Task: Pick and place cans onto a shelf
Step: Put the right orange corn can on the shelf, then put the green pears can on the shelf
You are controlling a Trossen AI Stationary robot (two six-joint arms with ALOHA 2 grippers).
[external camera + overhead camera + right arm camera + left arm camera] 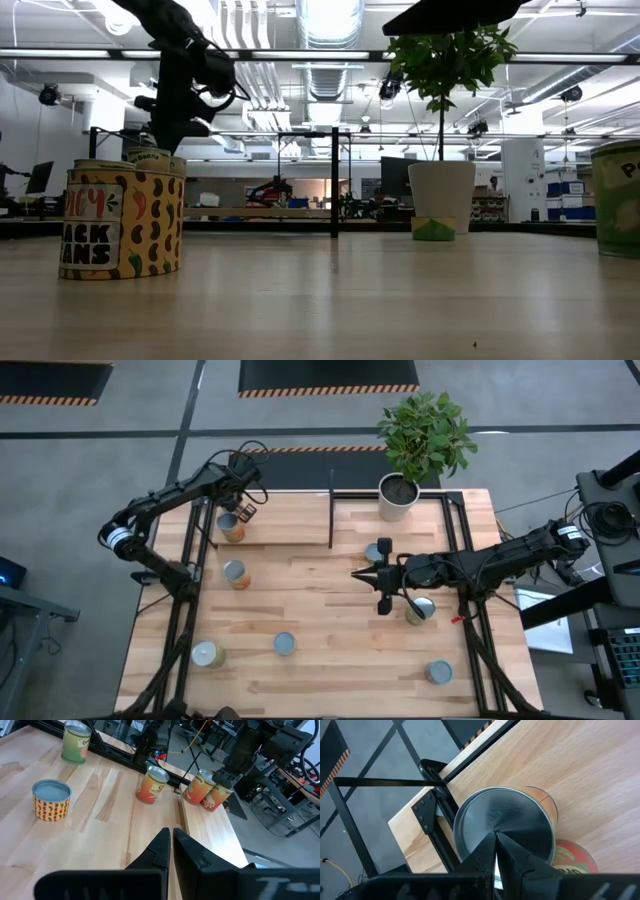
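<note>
Left hand [243, 510]: fingers closed, gripping nothing, just over shelf can [230, 527]; descent risks toppling it.

the shelf [300, 520] sits along the table's [330, 660] far edge, with a potted plant [400, 495] off to its right and two cans [231, 528] at its left end. one can [235, 573] lies just before the shelf's left part. three cans [207, 654] [284, 644] [438, 673] stand along the near edge.

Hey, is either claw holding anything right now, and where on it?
Nothing is held. The left claw hangs shut above a can on the shelf; the right claw is shut and empty.
</note>
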